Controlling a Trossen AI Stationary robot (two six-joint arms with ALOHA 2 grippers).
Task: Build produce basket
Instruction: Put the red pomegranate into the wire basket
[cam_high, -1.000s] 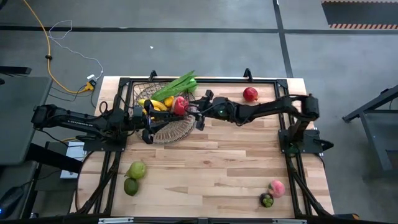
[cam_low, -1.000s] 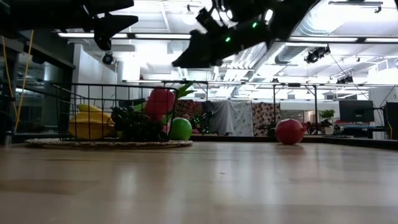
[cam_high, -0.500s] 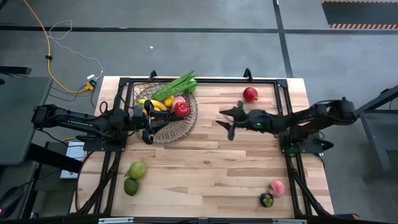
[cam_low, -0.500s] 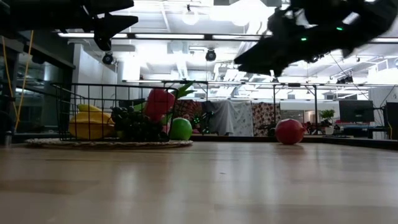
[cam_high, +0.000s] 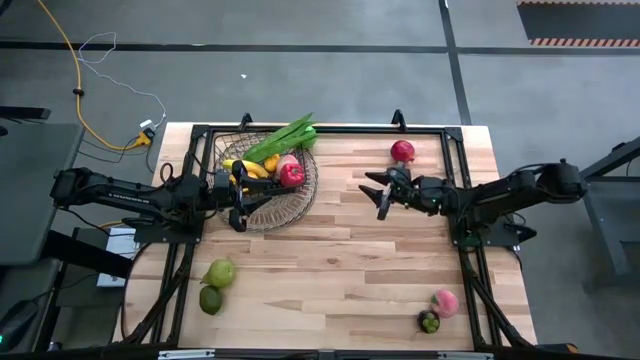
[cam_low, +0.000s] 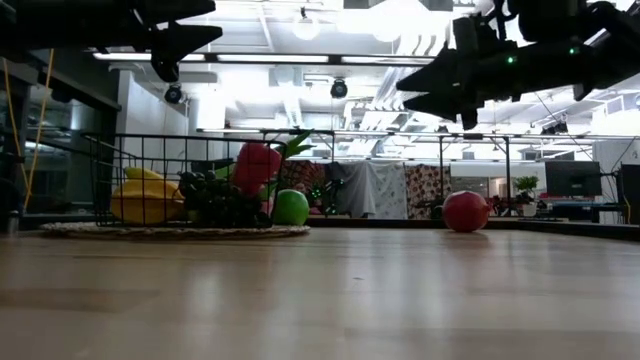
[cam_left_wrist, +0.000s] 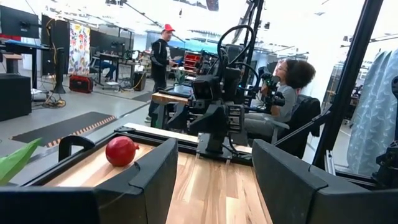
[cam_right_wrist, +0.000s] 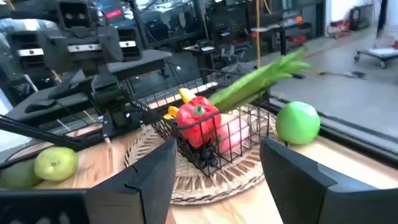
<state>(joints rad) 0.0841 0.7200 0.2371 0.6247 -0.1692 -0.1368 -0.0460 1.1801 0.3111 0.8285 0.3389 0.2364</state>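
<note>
The dark wire basket (cam_high: 286, 209) stands at the table's far left and holds a red pepper (cam_high: 291, 174), yellow pieces (cam_high: 256, 170), a pink piece and long green stalks (cam_high: 285, 136). A green apple (cam_right_wrist: 297, 122) rests on the table against the basket's far side. My left gripper (cam_high: 238, 196) hovers open and empty over the basket's near-left rim. My right gripper (cam_high: 378, 196) hangs open and empty above the table's middle, pointing at the basket, with a red pomegranate (cam_high: 402, 151) on the table just beyond it.
Two green fruits (cam_high: 215, 283) lie near the table's near-left corner. A pink peach (cam_high: 445, 302) and a dark purple piece (cam_high: 429, 321) lie near the near-right corner. Bare wood lies between them. People are in the room beyond the table.
My right gripper has drawn back from over the basket toward the table's right edge, staying above the table, and now stands near the pomegranate. The red pepper has stayed in the basket.
</note>
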